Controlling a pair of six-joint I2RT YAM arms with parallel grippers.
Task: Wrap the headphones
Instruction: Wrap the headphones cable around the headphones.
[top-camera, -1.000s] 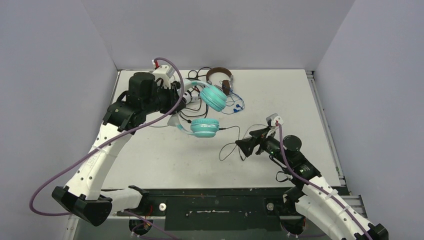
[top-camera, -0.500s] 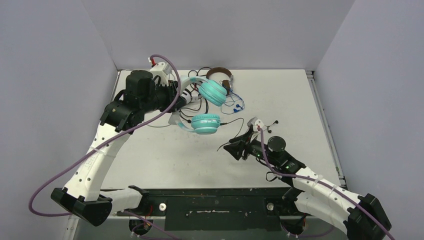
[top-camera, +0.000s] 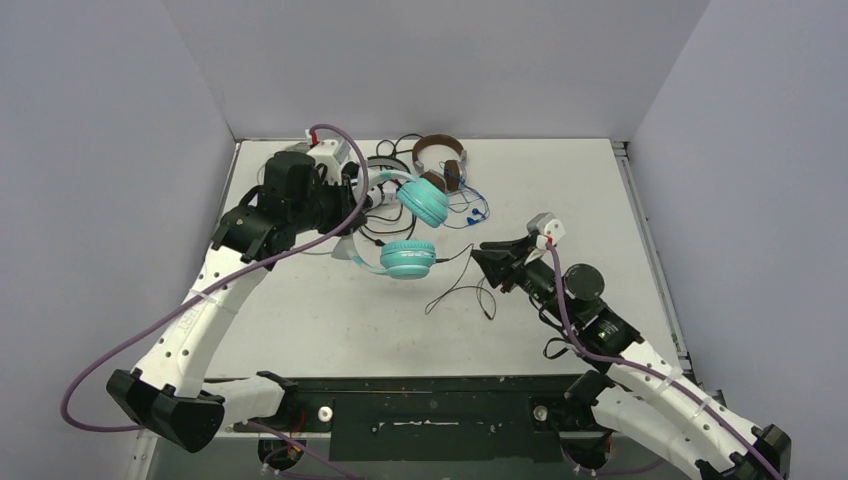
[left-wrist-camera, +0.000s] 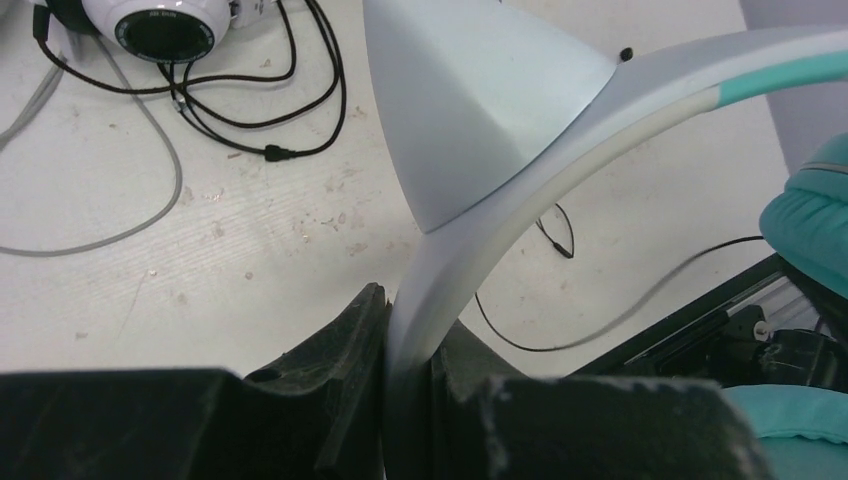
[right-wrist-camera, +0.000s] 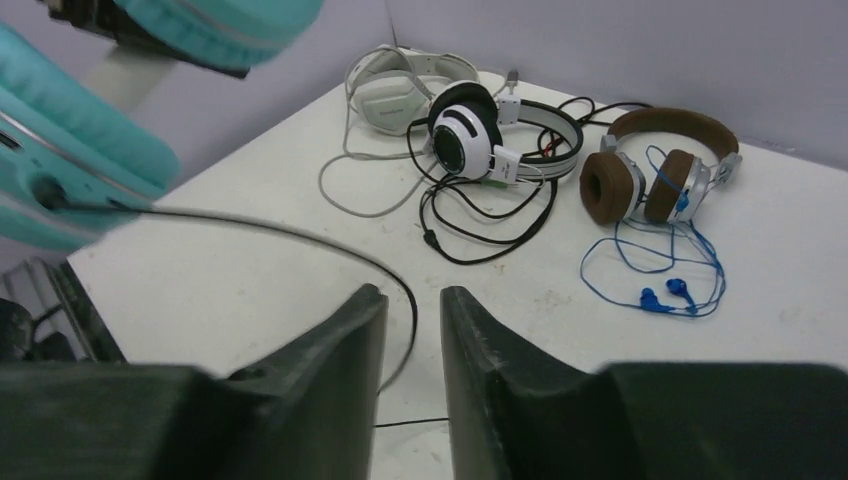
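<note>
Top external, upper left of centre: gripping the teal headphones (top-camera: 410, 258) in the left gripper (top-camera: 352, 200), raised over the table (top-camera: 560, 190), one cup above the other. Confirmed on the left wrist: jaws clamped hard on the white band (left-wrist-camera: 480, 200), no gap either side.

Just right of the lower cup, the right gripper (top-camera: 482, 257), tips pointing at it. Seen from the right wrist: jaws parted by a narrow slot, nothing pinched between them, with the black cable (right-wrist-camera: 280, 231) arcing from the teal cup at left and dropping past the left finger.

Looks like catching the cord for winding, early in the job, with loose loops lying on the table at centre.

To do it well:
- Line the slot up on the cord before closing.
- Pinch close to the cup.
- Keep the band hand steady.
- Feed the slack round in even turns without yanking the plug.

Steer clear of the far pile, upper middle of frame: black-and-white headset (right-wrist-camera: 470, 135), pale grey headset (right-wrist-camera: 400, 90), brown headset (right-wrist-camera: 605, 188) with its blue cord (right-wrist-camera: 650, 298).
</note>
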